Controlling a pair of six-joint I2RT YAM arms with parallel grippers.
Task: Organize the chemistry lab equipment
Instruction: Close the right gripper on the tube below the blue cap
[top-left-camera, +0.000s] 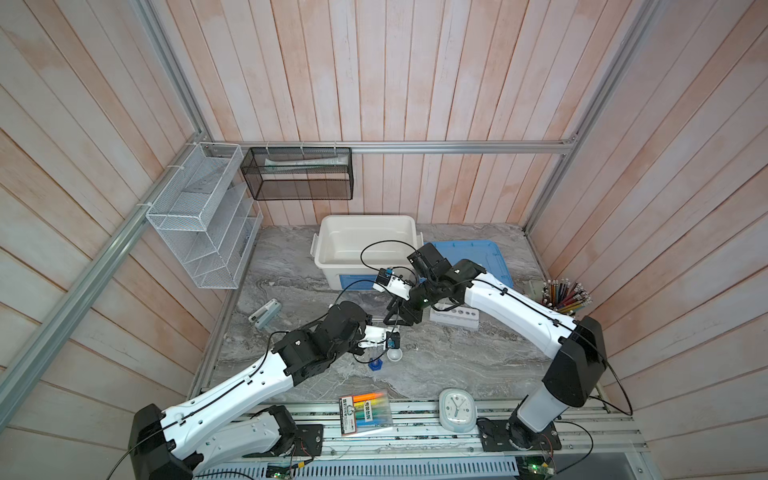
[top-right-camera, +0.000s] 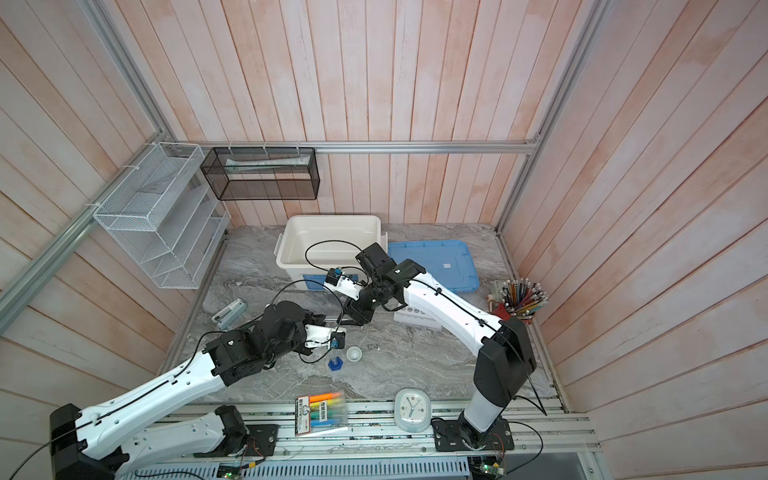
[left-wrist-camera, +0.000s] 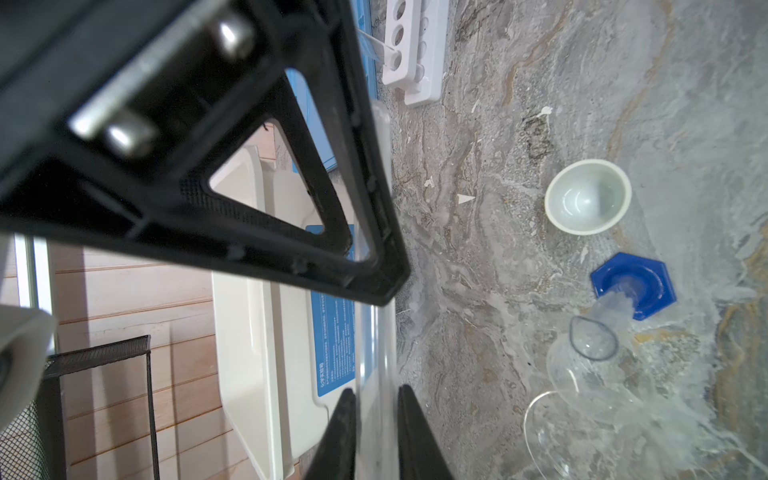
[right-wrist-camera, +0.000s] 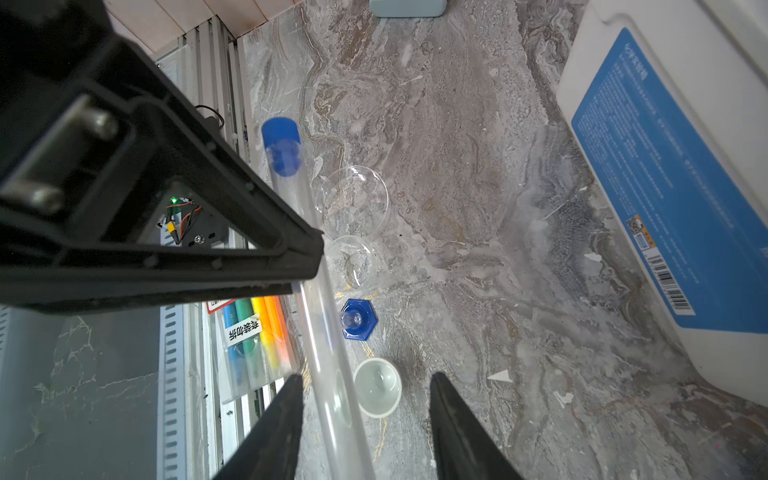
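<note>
Left pincer (left-wrist-camera: 376, 392) clamped on blue-cap tube (right-wrist-camera: 322, 332), right pincer (right-wrist-camera: 365, 376) apart around it; centre tube, close before left releases.

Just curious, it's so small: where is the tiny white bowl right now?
In a top view the tiny white bowl sits near the middle of the marble table, just right of the blue-based cylinder.

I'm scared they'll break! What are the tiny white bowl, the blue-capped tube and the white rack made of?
The tiny white bowl looks like glazed ceramic or glossy plastic: smooth and shiny inside. The blue-capped tube is clear glass or plastic, since the table shows through; its cap looks like matt plastic. The white rack seems moulded plastic, matt and even.
</note>
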